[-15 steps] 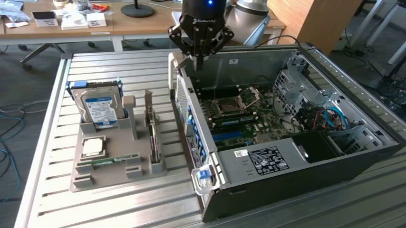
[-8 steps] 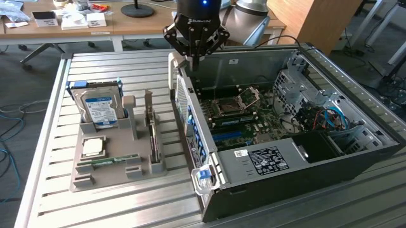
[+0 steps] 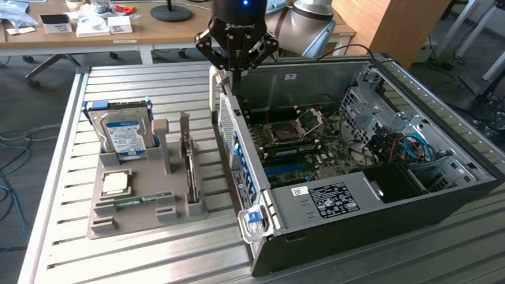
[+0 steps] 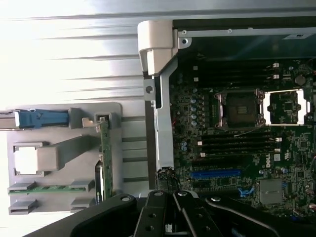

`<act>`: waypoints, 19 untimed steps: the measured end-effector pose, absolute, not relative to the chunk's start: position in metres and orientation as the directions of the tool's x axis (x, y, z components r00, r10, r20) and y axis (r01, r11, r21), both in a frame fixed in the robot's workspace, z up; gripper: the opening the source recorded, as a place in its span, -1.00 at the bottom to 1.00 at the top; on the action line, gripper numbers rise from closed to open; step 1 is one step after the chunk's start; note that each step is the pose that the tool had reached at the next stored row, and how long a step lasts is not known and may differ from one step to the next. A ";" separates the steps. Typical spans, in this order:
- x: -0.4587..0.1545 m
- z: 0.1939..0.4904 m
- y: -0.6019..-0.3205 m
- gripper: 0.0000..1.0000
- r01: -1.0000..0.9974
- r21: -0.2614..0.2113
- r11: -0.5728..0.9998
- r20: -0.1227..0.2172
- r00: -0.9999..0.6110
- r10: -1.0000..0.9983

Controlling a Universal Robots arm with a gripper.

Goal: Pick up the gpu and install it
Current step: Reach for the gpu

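Slatted counter [image 3: 142, 260] carries the open computer case [image 3: 442, 201], its rear edge just below the jaws. Grey holder [image 3: 134, 222] sits to the exterior view's left of them. The gpu [image 3: 190, 171] stands on edge in it, well apart from the jaws, which are closed tight and empty. Card looks light, stiff and fragile; grip the top edge, not the components. Wrist view adds the blue slot [image 4: 216, 174]; exterior view shows how high the jaws hang.

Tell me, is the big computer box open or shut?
Open. The computer case has no side cover on, so the motherboard inside shows in both views.
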State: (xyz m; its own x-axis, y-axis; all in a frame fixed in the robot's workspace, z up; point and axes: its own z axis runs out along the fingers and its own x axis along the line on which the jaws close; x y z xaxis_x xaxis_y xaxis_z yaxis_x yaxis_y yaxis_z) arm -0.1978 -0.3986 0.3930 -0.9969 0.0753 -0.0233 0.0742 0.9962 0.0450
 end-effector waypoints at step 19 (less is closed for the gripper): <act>-0.227 0.392 -0.398 -0.79 0.075 0.045 0.996 -0.023 -0.997 0.076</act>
State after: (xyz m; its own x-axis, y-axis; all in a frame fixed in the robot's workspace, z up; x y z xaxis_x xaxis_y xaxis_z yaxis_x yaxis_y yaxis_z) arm -0.2267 -0.3983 0.3923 -0.9968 0.0760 -0.0232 0.0749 0.9962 0.0450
